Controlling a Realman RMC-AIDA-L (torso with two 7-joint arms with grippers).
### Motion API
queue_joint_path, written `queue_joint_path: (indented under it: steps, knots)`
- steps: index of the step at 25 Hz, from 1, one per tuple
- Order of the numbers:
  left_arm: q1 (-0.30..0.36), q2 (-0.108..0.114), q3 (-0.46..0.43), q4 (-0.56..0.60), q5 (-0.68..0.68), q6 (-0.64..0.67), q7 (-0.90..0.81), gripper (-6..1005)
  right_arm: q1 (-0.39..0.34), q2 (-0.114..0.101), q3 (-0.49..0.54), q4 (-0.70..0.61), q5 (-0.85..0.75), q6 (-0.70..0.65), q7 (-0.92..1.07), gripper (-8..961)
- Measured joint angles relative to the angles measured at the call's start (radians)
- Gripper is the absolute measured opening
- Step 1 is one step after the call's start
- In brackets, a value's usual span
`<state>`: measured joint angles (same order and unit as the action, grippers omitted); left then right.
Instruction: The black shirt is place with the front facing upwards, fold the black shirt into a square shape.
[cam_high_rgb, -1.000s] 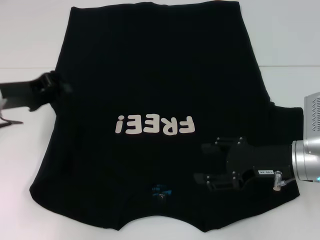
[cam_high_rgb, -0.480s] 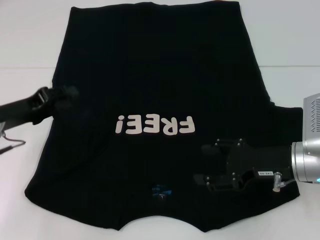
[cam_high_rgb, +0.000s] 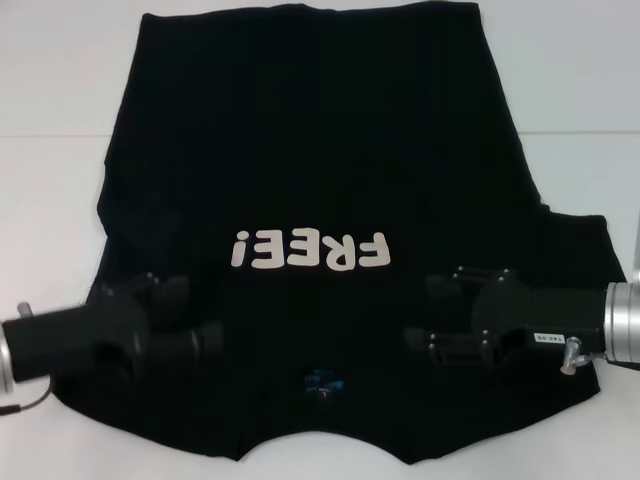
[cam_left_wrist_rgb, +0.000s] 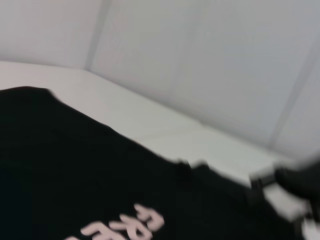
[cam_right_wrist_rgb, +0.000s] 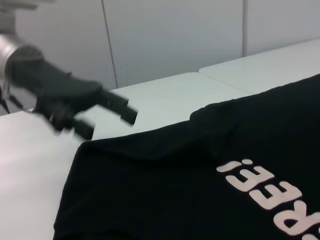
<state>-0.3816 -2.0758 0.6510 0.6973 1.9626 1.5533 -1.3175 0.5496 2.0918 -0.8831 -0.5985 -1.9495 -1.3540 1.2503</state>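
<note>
Black shirt (cam_high_rgb: 320, 180) flat, lettering up | left claw (cam_high_rgb: 195, 318) apart, clearer in right wrist view | right claw (cam_high_rgb: 425, 310) apart

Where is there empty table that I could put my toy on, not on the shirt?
Bare table lies left of the shirt, and more lies right of it beyond the sleeve. The near middle is crowded: the left gripper and right gripper hang over the shirt on either side of the blue label, below the FREE! lettering.
</note>
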Motion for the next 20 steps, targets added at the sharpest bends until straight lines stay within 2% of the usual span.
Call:
queue_joint_path:
  steps: [3, 7, 10, 13, 16, 20]
  knots:
    - [0.015, -0.022, 0.029, 0.053, 0.07, -0.054, 0.044, 757, -0.006, 0.0, 0.0, 0.0, -0.002, 0.0, 0.01, 835]
    - [0.011, -0.02, 0.025, 0.061, 0.091, -0.053, 0.054, 929, -0.023, -0.001, 0.004, -0.013, -0.001, -0.001, 0.025, 835]
    - [0.009, -0.018, 0.03, 0.064, 0.09, -0.026, 0.087, 940, -0.054, -0.003, 0.02, -0.073, -0.001, -0.016, 0.091, 836]
    - [0.001, -0.02, 0.03, 0.065, 0.094, -0.007, 0.103, 948, -0.095, -0.012, 0.056, -0.211, -0.021, -0.064, 0.296, 836]
    - [-0.007, -0.02, 0.028, 0.065, 0.095, 0.005, 0.104, 948, -0.122, -0.039, 0.109, -0.399, -0.093, -0.16, 0.613, 832]
    - [-0.012, -0.015, 0.02, 0.067, 0.089, 0.032, 0.103, 948, -0.1, -0.07, 0.233, -0.62, -0.245, -0.315, 1.011, 815]
